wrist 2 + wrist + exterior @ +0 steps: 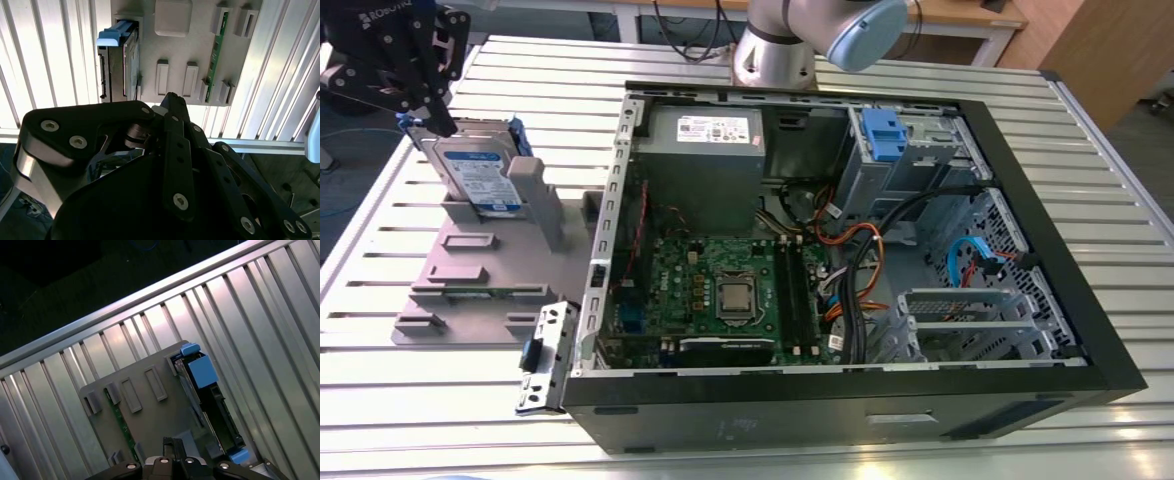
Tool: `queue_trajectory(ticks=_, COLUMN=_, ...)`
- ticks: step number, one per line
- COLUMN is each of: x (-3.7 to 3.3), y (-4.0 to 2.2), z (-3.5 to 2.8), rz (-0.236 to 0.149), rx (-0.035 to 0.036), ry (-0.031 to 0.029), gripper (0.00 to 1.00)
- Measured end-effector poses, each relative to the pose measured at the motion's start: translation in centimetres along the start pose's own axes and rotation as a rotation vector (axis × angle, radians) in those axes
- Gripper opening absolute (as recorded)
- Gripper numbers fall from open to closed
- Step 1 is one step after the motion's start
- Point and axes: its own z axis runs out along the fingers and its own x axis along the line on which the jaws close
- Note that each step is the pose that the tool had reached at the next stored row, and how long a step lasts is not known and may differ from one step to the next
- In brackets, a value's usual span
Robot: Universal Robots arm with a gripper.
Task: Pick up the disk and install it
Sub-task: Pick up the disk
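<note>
The disk point(476, 172) stands on edge in a slot of the grey holder plate point(467, 275) at the exterior view's left, with its white-and-blue label showing between blue rails. My black gripper point(434, 112) hangs just above the disk's top corner, at the exterior view's far upper left. In both wrist views I look down on the disk edge-on point(123, 67) point(212, 407), with a blue rail end point(115, 35) point(202, 371) on top. The gripper point(172, 100) point(174, 446) sits above the plate beside the disk, not touching it.
An open computer case point(1067, 250) fills the exterior view's middle and right, with a motherboard point(720, 290), cables and a blue drive bay point(881, 135) at its far corner. A green memory stick point(215, 55) stands on the plate. A metal bracket point(540, 360) leans at the case's near corner.
</note>
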Motion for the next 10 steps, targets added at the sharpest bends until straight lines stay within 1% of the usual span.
queue_trajectory(ticks=10, x=0.0, y=0.0, z=0.0, rz=-0.008, rx=0.0007, ry=0.0011, gripper=0.11)
